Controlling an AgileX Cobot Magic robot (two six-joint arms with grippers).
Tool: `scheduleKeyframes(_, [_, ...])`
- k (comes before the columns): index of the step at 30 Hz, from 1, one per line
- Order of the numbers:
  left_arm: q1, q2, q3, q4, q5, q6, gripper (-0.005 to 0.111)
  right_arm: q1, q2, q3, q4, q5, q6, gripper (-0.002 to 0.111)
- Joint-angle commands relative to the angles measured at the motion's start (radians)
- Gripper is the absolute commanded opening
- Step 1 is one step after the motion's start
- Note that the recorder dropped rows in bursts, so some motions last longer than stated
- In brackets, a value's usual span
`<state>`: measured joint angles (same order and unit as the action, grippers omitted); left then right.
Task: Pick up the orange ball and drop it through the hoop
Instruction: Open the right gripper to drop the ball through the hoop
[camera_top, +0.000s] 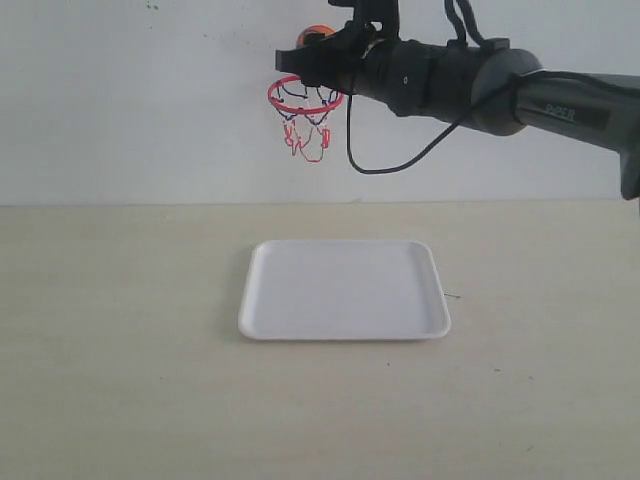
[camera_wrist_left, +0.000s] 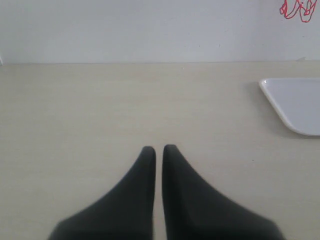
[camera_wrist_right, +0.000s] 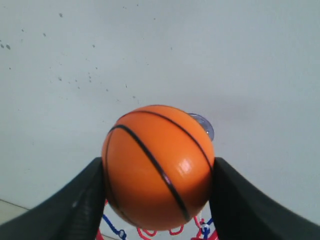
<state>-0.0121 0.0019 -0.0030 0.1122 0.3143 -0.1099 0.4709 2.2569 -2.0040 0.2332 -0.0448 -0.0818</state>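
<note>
The orange ball (camera_wrist_right: 157, 167), glossy with dark seams, sits between the black fingers (camera_wrist_right: 75, 205) of my right gripper (camera_wrist_right: 159, 175), which is shut on it. In the exterior view that gripper (camera_top: 312, 55) reaches across from the right and holds the ball (camera_top: 318, 34) just above the hoop (camera_top: 305, 96), a red ring with a dark and red net on the white wall. Net strings (camera_wrist_right: 150, 233) show below the ball, and the clear suction cup (camera_wrist_right: 204, 125) peeks out behind it. My left gripper (camera_wrist_left: 159, 149) hovers low over the table, shut with nothing in it.
A white tray (camera_top: 343, 290) lies on the beige table under the hoop; its corner (camera_wrist_left: 295, 102) shows in the left wrist view, with the net's tip (camera_wrist_left: 297, 9) above. A black cable (camera_top: 385, 160) loops down from the right arm.
</note>
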Motion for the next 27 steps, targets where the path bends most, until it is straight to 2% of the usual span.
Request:
scheduleKeyframes(1, [-0.009,-0.002,0.003,-0.007,-0.004,-0.002,0.004,-0.003,0.014,-0.008,-0.006,-0.047,-0.004,0.000])
scheduleKeyframes(9, [-0.009,-0.002,0.003,-0.007,-0.004,-0.002,0.004,-0.003,0.021,-0.008,-0.003,-0.070,-0.002,0.001])
scheduleKeyframes(11, [-0.009,-0.002,0.003,-0.007,-0.004,-0.002,0.004,-0.003,0.021,-0.008,-0.003,-0.070,-0.002,0.011])
scheduleKeyframes(15, [-0.009,-0.002,0.003,-0.007,-0.004,-0.002,0.004,-0.003,0.021,-0.008,-0.003,-0.070,-0.002,0.045])
scheduleKeyframes(17, [-0.009,-0.002,0.003,-0.007,-0.004,-0.002,0.004,-0.003,0.021,-0.008,-0.003,-0.070,-0.002,0.052])
scheduleKeyframes(23, [-0.009,-0.002,0.003,-0.007,-0.004,-0.002,0.004,-0.003,0.021,-0.008,-0.002,-0.080,0.004,0.056])
scheduleKeyframes(24, [-0.009,-0.002,0.003,-0.007,-0.004,-0.002,0.004,-0.003,0.021,-0.008,-0.001,-0.080,0.004,0.061])
scheduleKeyframes(25, [-0.009,-0.002,0.003,-0.007,-0.004,-0.002,0.004,-0.003,0.021,-0.008,-0.001,-0.082,0.004,0.076])
scheduleKeyframes(27, [-0.009,-0.002,0.003,-0.007,-0.004,-0.002,0.004,-0.003,0.021,-0.008,-0.001,-0.082,0.004,0.085])
